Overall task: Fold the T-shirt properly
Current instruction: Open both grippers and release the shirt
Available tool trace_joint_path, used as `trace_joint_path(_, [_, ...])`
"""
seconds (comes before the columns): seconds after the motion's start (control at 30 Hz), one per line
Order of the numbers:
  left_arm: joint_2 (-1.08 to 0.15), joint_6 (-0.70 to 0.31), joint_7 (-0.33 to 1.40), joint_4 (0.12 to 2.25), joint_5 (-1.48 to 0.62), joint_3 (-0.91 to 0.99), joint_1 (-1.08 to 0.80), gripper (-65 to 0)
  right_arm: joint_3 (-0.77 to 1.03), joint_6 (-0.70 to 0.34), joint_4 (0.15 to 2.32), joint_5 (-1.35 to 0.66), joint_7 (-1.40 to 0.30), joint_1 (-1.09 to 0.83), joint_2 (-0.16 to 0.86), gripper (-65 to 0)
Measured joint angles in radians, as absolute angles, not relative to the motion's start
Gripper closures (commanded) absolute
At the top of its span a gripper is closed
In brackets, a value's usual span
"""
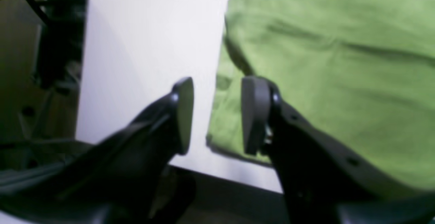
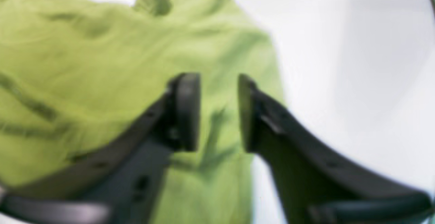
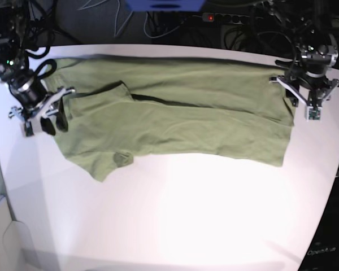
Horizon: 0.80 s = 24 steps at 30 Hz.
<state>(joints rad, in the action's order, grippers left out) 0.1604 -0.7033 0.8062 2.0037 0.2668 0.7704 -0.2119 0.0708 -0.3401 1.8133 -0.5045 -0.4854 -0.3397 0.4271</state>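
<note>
The olive-green T-shirt (image 3: 181,124) lies spread and wrinkled across the far half of the white table (image 3: 186,214), with a sleeve folded over at its left end. My left gripper (image 3: 306,108) is open well above the shirt's right edge. In the left wrist view its jaws (image 1: 217,115) straddle the hem of the shirt (image 1: 323,64) near the table's edge. My right gripper (image 3: 53,123) is open at the shirt's left end. In the right wrist view it (image 2: 219,112) hovers over green cloth (image 2: 85,64), holding nothing. The white tag is not visible.
Cables and a power strip (image 3: 226,18) run behind the table's far edge. A blue object (image 3: 164,4) sits at the top centre. The near half of the table is bare white surface. The table's edge (image 1: 231,179) lies right under the left gripper.
</note>
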Motion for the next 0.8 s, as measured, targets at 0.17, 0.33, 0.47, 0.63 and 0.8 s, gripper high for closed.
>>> trace_joint_path(0.17, [0.161, -0.703, 0.806, 2.002, 0.271, 0.771, -0.212, -22.7, 0.077, -0.543, 1.715, -0.511, -0.735, -0.036, 0.399, -49.6])
trace_joint_path(0.33, [0.148, -0.704, 0.809, 2.004, 0.273, 0.775, -0.216, -22.7, 0.062, -0.687, 1.387, -0.501, -0.797, 0.232, 0.388, -53.5])
trace_joint_path(0.47, [0.143, -0.707, 0.808, 2.004, 0.289, 0.799, -0.214, -22.7, 0.027, -0.691, 1.119, -0.492, -0.786, 0.371, 0.388, -53.4])
trace_joint_path(0.63, [0.141, -0.703, 0.807, 2.004, 0.323, 0.812, -0.213, -22.7, -0.069, -0.690, 0.866, -0.503, -0.626, 0.487, 0.380, -53.4])
trace_joint_path(0.8, [0.142, -0.703, 0.805, 2.004, 0.321, 0.810, -0.213, -22.7, -0.170, -0.690, 0.705, -0.496, -0.514, 0.523, 0.336, -53.4])
